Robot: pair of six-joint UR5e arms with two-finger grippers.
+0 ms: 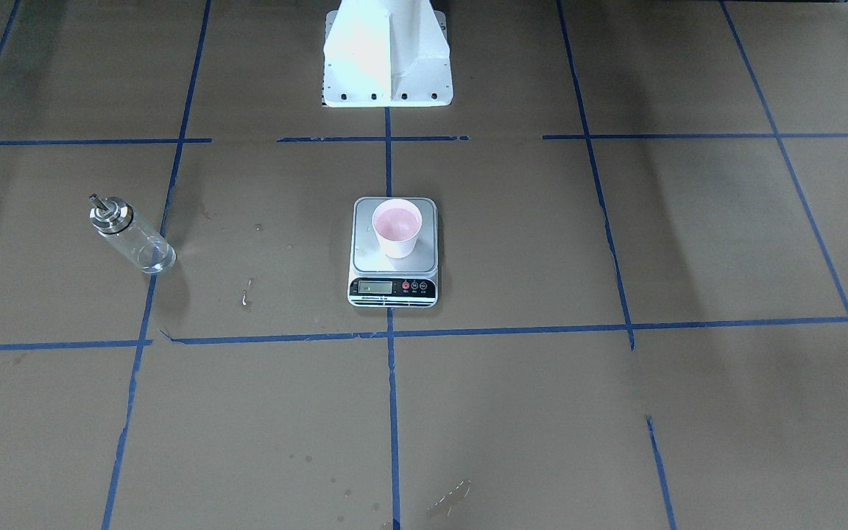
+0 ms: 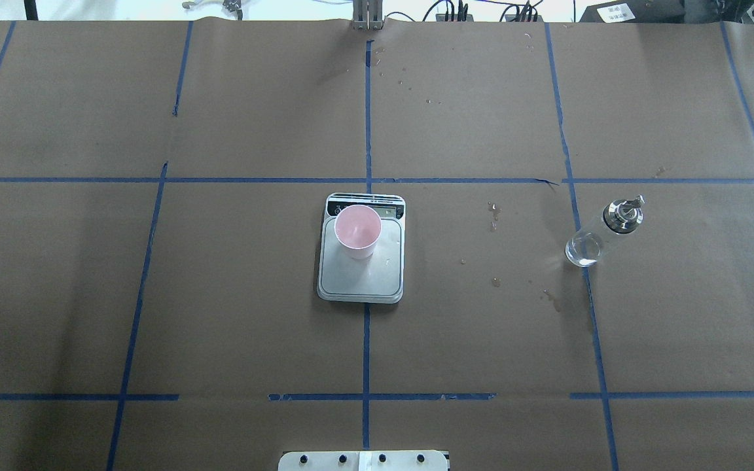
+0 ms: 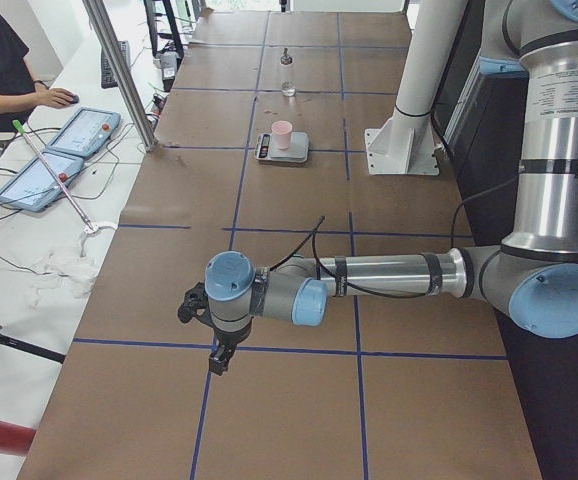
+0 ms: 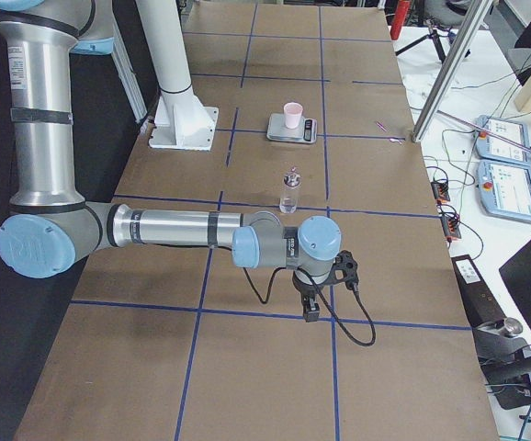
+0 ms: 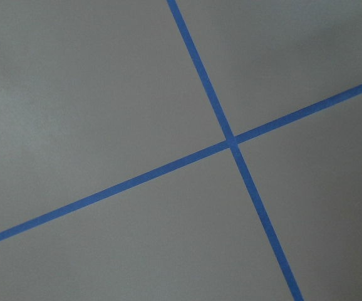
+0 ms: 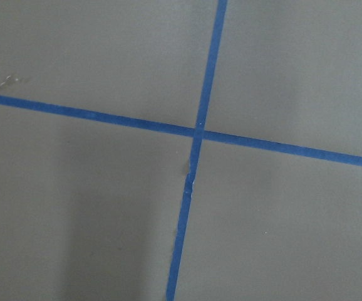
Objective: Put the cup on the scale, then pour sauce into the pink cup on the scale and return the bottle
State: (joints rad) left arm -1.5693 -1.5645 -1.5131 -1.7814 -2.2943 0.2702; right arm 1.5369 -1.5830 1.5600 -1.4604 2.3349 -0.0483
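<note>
The cup stands upright on the scale at mid-table, and the bottle stands well apart on the robot's right side. Both arms hang near the table's ends, and you cannot tell whether the left gripper or the right gripper is wide or narrow. Wet spots mark the paper between scale and bottle. The glass may be slick, so a loose grasp could drop it, and a stray spout could tip the light cup.

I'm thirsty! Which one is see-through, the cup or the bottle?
The bottle: it is clear glass with a shiny metal top. The cup is solid pink and sits on the scale.
</note>
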